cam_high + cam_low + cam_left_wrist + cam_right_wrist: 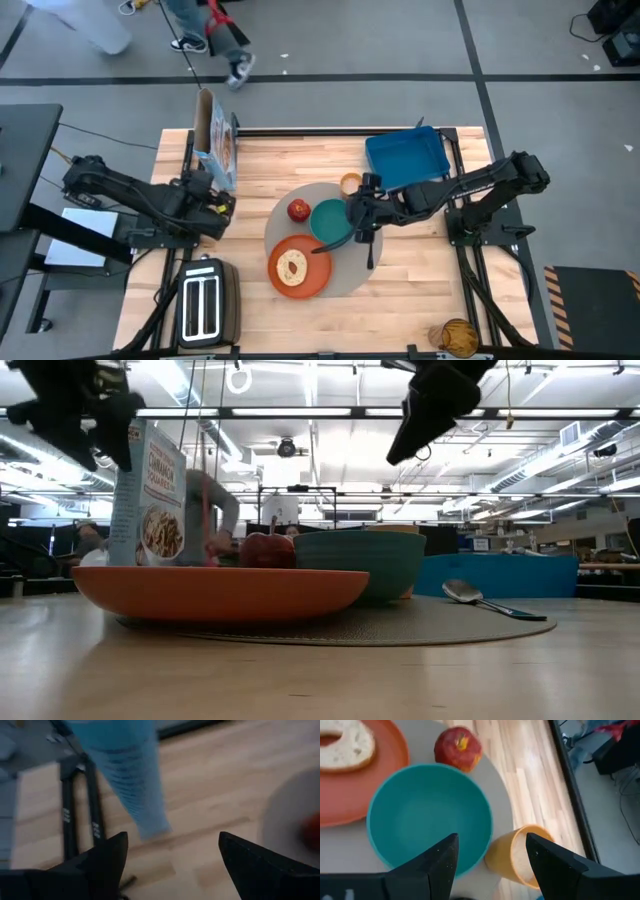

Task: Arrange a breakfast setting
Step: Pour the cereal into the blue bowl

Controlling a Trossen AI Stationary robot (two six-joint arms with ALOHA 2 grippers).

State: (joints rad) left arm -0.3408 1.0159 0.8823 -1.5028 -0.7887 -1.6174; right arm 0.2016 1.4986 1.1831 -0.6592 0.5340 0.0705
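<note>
My right end effector point(490, 865) hangs spread and empty over the teal bowl point(330, 222) and the orange cup point(517, 854) just beside it. My left end effector point(172, 857) is also spread, holding nothing, near the upright cereal box point(217, 150) at the bench's point(420, 290) left edge. The cup looks light, stiff and smooth, likely to spill; I'd pinch it across its rim, kept upright. The bowl sits on the mat point(350, 270).

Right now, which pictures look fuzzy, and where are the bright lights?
Left wrist view: all smeared, the tall blue cereal box streaky. Low view: long ceiling lights glare; the near wooden table is soft. High and right wrist views: sharp, the round teal bowl evenly lit.
</note>
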